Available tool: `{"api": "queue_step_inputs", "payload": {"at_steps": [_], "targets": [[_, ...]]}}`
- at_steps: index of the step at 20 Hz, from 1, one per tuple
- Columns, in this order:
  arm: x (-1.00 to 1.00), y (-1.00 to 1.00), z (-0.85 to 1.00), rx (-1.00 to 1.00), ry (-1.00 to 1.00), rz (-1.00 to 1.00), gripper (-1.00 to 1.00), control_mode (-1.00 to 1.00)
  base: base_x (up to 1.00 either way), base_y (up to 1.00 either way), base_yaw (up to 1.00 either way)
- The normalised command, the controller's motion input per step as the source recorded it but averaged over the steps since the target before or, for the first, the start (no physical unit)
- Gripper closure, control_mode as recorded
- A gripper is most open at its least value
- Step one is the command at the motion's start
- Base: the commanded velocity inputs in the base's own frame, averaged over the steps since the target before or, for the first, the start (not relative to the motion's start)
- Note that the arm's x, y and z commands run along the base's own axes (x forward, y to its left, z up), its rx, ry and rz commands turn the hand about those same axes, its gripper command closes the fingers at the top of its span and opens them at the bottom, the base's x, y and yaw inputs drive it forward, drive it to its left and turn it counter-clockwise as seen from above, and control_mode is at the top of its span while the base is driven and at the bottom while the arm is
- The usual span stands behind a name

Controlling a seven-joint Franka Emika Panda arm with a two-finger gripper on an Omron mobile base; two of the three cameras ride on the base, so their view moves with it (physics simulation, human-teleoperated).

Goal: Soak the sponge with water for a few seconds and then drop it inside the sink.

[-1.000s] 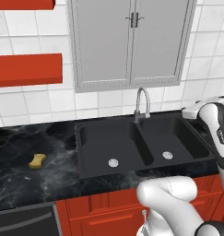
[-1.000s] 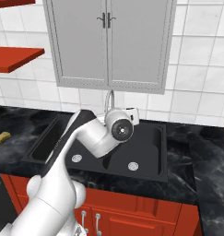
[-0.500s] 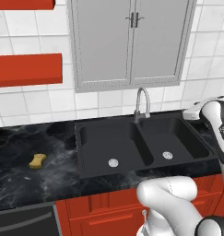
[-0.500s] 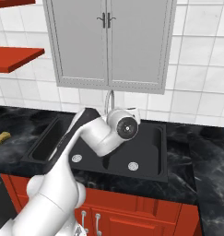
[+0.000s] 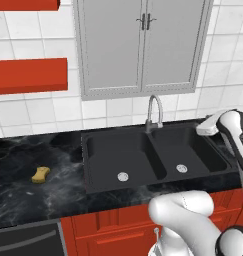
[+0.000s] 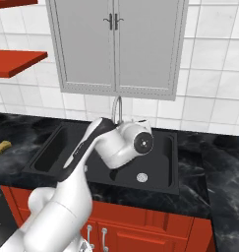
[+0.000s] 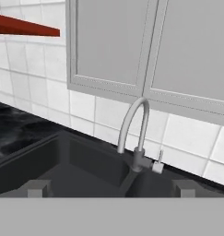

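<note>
The yellow-tan sponge (image 5: pixel 40 174), pinched at its middle, is laid flat on the counter well left of the sink (image 5: pixel 148 160), a matte black double basin with silver drains.

Both base views looked forward and down from behind the arm, left and right, sharing the matte black double-basin sink (image 5: pixel 153 155) (image 6: pixel 155 162) and curved grey faucet (image 5: pixel 154 111) (image 6: pixel 117 107). Hand view sat low and close, facing the faucet (image 7: pixel 134 133) and grey cabinet doors (image 7: pixel 150 46).
</note>
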Motion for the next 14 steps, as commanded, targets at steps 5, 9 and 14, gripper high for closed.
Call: {"api": "queue_step_inputs", "payload": {"at_steps": [5,9,14], "targets": [[0.11,0.00,-0.20,0.00,-0.06,0.06,-1.00,-1.00,0.00,0.00,0.00],[0.16,0.00,-0.07,0.00,-0.04,0.04,-1.00,-1.00,0.00,0.00,0.00],[0.27,0.00,-0.11,0.00,-0.01,0.00,-1.00,-1.00,0.00,0.00,0.00]]}}
